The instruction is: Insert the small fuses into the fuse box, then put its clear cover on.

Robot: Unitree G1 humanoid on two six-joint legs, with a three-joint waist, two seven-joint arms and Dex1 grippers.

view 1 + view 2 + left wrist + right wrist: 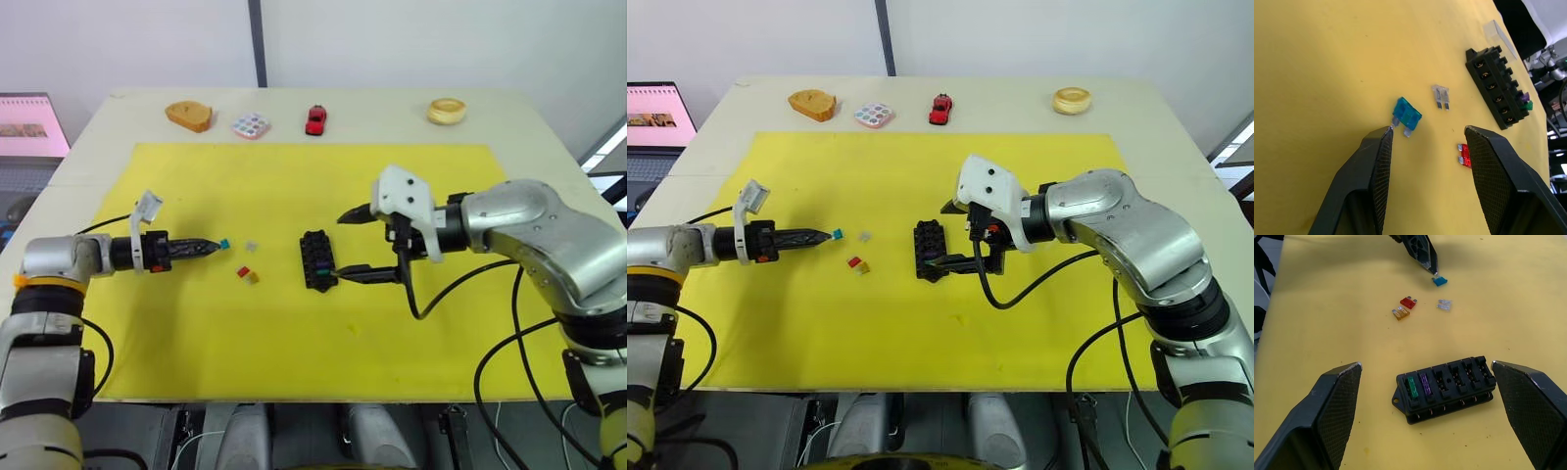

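The black fuse box (315, 259) lies mid-mat, with a green fuse (1412, 387) and a purple fuse (1424, 383) seated at one end. Loose on the mat to its left lie a teal fuse (224, 243), a grey fuse (252, 246), a red fuse (242, 272) and an amber fuse (252, 278). My left gripper (214, 245) is open and low, one fingertip touching the teal fuse (1407, 113). The right gripper (340, 247) is wide open just right of the fuse box, one finger at each end. Past the box lies what looks like the clear cover (1497, 34).
A yellow mat (294, 343) covers the table. Along the far edge stand a slice of bread, a pastel-dotted white tile (251, 125), a red toy car (315, 119) and a wooden ring (446, 111). A screen (29, 122) sits off the table's left.
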